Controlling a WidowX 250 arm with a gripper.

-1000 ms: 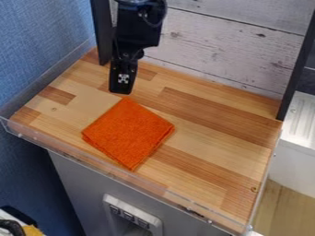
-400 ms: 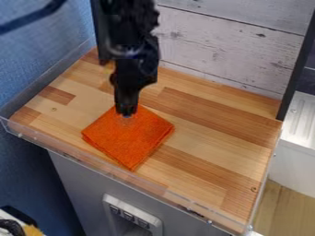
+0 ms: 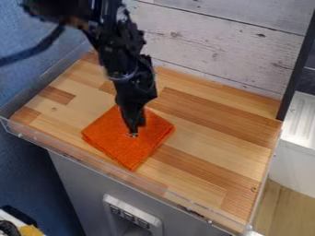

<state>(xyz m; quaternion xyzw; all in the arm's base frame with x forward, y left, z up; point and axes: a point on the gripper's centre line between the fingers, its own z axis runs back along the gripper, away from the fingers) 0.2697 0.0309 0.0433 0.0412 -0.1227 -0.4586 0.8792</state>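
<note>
My black gripper hangs at a slant over the middle of an orange cloth, its tip seen against the cloth. Whether the tip touches the fabric I cannot tell. The cloth lies flat, folded into a square, on the left-centre part of the wooden tabletop. Part of its upper half is hidden behind the gripper.
A low clear rim runs along the tabletop's front edge. Behind stands a whitewashed plank wall, with a dark post at the back right corner. A blue partition borders the left side.
From behind the cloth's far corner, my gripper has come forward and down over the cloth's middle, and more of the arm shows at the upper left. The cloth has not moved.
</note>
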